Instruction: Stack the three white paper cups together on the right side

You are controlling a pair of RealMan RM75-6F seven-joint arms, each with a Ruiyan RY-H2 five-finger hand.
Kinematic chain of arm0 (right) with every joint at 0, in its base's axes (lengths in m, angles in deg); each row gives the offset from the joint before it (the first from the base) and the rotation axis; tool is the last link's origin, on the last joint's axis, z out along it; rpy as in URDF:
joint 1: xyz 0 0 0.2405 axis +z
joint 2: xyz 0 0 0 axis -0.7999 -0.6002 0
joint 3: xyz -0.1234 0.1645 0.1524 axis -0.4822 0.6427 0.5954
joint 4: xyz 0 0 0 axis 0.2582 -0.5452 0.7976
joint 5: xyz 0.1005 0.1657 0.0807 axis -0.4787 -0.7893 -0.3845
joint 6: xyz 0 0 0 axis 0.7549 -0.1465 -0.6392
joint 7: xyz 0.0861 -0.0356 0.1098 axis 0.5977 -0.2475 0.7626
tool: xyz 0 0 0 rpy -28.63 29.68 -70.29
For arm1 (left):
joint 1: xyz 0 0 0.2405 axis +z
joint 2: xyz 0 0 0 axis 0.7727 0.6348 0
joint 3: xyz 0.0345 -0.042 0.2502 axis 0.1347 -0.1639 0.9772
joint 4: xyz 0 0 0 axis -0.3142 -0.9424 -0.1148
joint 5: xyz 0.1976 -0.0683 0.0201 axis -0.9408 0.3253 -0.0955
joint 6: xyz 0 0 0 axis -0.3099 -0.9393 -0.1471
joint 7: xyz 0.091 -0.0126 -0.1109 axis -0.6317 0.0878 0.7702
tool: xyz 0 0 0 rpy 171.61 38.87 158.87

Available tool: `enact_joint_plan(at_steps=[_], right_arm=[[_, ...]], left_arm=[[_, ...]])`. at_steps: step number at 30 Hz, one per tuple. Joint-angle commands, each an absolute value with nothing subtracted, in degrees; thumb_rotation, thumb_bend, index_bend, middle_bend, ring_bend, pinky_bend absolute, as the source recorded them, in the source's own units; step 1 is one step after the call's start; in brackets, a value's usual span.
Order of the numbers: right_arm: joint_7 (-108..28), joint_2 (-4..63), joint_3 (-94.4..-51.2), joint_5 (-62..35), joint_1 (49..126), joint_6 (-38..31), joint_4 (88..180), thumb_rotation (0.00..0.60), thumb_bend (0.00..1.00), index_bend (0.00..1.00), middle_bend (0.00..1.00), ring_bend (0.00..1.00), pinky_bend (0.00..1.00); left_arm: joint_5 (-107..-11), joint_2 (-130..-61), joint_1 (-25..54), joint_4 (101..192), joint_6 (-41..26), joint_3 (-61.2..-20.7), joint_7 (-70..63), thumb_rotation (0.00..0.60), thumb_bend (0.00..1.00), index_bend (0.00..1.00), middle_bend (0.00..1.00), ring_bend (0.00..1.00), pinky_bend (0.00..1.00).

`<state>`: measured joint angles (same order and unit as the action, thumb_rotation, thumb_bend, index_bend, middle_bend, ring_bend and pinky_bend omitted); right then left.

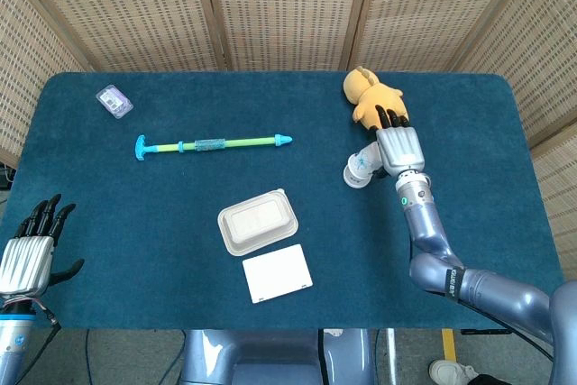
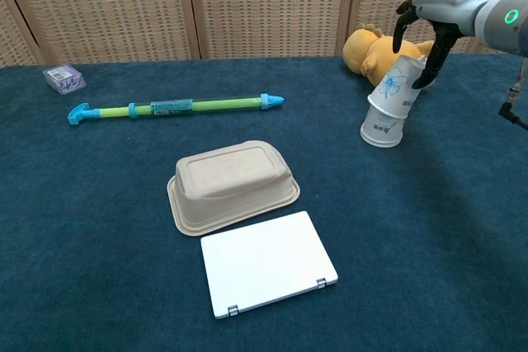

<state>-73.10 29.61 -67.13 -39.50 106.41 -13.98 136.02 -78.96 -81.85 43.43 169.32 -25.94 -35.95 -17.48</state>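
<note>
- Right hand [image 2: 425, 35] over the cups [image 2: 388, 109], fingers [image 2: 432, 59] opened round the tilted upper cup [image 2: 397, 88], releasing it.
- Upper cup leaning right, seated on the inverted lower cup [image 2: 380, 131] standing on the bench [image 2: 99, 245], right side, just before the plush toy [image 2: 373, 47].
- Third cup not distinguishable.
- Left hand [image 1: 32, 245] at near left bench edge, fingers spread, released, holding nothing.
- Mid-bench: tray [image 2: 233, 183], white case [image 2: 266, 263], green stick [image 2: 177, 105].

Plush toy [image 2: 378, 47] stands just behind the tilted paper cups [image 2: 389, 103], crowding the right robot hand [image 2: 425, 30]; bare surface [image 2: 445, 204] lies open to their front and right.
</note>
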Motion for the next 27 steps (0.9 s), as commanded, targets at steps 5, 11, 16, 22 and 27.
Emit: enact_joint_plan(at_steps=[5,11,16,22,27], right_arm=[[-73.67,27.8,-67.43,-39.86,106.04,-13.23,139.22,0.6,0.2,0.23,0.0,0.0,0.14],[-73.94,25.28,-68.09,-38.93,104.89,-11.51,143.67,0.6,0.2,0.23,0.0,0.0,0.14],[-70.39,22.1,-70.8,-31.96,100.31,-7.23,149.89,0.6,0.2,0.22,0.0,0.0,0.13],[-64.73,18.63,-77.3,-21.04,92.16,-1.57,155.84,0.6,0.18,0.04,0.0,0.0,0.05],[-60.57,17.65,-82.99,-12.2,85.43,3.61,157.06,0.6,0.16,0.0,0.0,0.0,0.03]], left_arm=[[-79.37,-81.78,43.5,169.44,-26.19,-35.81,-17.41,0.6,0.23,0.12,0.0,0.0,0.16],[-79.43,-81.56,43.56,169.48,-26.31,-35.85,-16.9,0.6,0.23,0.12,0.0,0.0,0.16],[-79.31,-81.46,43.64,169.21,-26.33,-35.9,-16.26,0.6,0.23,0.12,0.0,0.0,0.16],[-78.98,-81.64,43.47,168.86,-25.65,-35.92,-15.21,0.6,0.23,0.01,0.0,0.0,0.14],[-79.47,-81.89,43.63,168.24,-26.52,-36.18,-14.2,0.6,0.21,0.0,0.0,0.0,0.12]])
